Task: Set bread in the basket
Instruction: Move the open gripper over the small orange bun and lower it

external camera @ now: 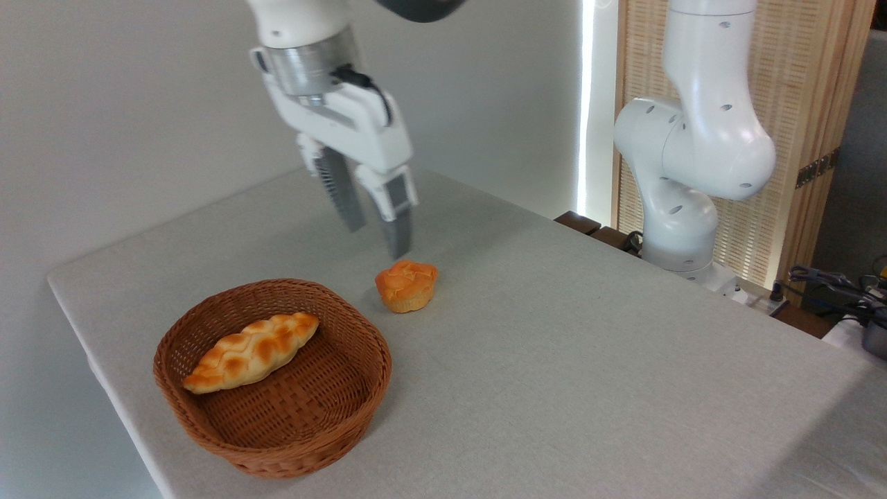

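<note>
Basket (208, 416): holds braided loaf (253, 351). Bread (407, 285): on counter (589, 360), beside basket. Claw (376, 232): fingers apart, empty, above bread; lower straight, straddle its sides, close gently.

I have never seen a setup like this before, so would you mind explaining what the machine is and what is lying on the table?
This single picture comes from a fixed camera looking down across a grey table. The white machine is a robot arm; its base stands at the far right edge and it reaches over to the left. At its end is a two-finger gripper, open and holding nothing, hanging just above a small orange bun on the table. Beside the bun sits a round wicker basket with a long braided loaf lying inside.
</note>
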Controlling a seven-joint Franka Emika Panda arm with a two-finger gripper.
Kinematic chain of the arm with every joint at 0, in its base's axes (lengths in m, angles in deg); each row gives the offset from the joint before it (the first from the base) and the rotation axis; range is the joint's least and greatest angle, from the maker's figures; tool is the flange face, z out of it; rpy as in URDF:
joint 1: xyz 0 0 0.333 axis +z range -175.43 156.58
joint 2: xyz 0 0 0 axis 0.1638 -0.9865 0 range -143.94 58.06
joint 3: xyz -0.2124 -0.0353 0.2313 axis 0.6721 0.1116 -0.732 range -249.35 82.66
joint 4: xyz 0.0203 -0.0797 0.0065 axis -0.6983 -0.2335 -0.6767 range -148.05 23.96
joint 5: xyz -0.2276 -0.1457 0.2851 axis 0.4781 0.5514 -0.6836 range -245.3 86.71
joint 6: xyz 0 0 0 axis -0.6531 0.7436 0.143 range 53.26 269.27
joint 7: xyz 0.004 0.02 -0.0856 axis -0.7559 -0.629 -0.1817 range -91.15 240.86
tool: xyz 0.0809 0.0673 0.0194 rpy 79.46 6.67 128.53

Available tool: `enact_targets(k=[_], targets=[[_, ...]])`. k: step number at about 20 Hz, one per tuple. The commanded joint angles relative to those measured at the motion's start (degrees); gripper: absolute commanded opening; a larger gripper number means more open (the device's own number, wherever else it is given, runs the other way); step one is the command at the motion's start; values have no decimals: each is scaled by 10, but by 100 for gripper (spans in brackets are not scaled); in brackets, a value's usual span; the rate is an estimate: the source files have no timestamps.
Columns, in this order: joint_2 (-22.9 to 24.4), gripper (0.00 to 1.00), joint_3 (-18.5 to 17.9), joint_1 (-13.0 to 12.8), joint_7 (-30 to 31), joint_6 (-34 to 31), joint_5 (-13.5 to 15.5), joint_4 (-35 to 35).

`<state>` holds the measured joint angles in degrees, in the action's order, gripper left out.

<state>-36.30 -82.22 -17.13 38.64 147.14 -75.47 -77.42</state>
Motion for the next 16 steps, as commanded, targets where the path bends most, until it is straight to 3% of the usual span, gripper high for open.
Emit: enact_targets(k=[1, 5, 9, 14, 16], targets=[[94, 100, -14, -6, -40, 44, -11, -134], [94, 100, -13, -20, -37, 79, -7, -158], [86, 100, -12, -43, -1, 129, 28, -175], [81, 100, -10, -92, 13, 173, 28, -229], [80, 100, -10, -98, 15, 191, 28, -241]])
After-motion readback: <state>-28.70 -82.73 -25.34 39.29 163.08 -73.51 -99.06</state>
